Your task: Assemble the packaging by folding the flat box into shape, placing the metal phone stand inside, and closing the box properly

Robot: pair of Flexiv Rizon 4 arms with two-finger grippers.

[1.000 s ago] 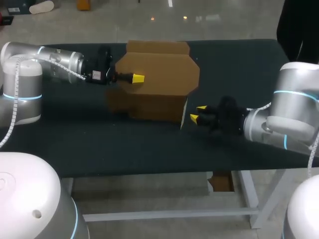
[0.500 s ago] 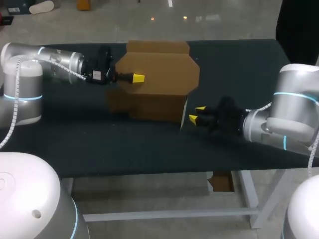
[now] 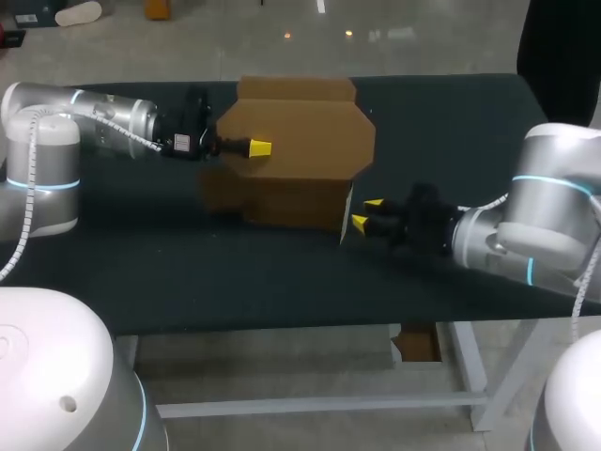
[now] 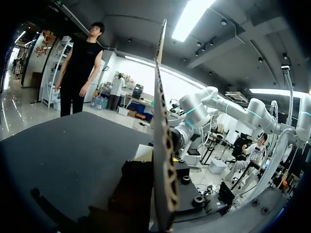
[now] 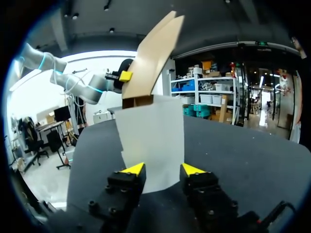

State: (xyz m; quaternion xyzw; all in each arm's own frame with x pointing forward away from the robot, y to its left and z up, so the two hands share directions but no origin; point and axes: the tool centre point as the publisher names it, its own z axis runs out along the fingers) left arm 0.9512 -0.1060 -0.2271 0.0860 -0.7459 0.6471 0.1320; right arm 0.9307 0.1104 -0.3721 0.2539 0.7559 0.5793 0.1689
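1. table (image 3: 282, 272): dark top. it carries the box, and both arms reach in over it.
2. cardboard box (image 3: 296, 160): brown, partly folded into shape, standing on the far middle of the table. a broad top flap with cut corners spreads over it, and a lower brown wall shows in front under that flap. in the right wrist view the flap (image 5: 153, 58) rises at a slant above the box.
3. pale side flap (image 3: 346, 214): a thin panel at the box's near right corner. in the right wrist view it stands as a wide pale sheet (image 5: 150, 141) straight ahead of the gripper.
4. left gripper (image 3: 258, 147): comes in from the left and sits at the left edge of the top flap. in its own wrist view the cardboard (image 4: 163, 145) runs edge-on up the middle. i cannot tell whether it grips the flap.
5. right gripper (image 3: 366, 212): low on the table just beside the box's near right corner. jaws apart, holding nothing. in its wrist view (image 5: 158, 168) the pale sheet's lower edge lies between the two yellow tips.
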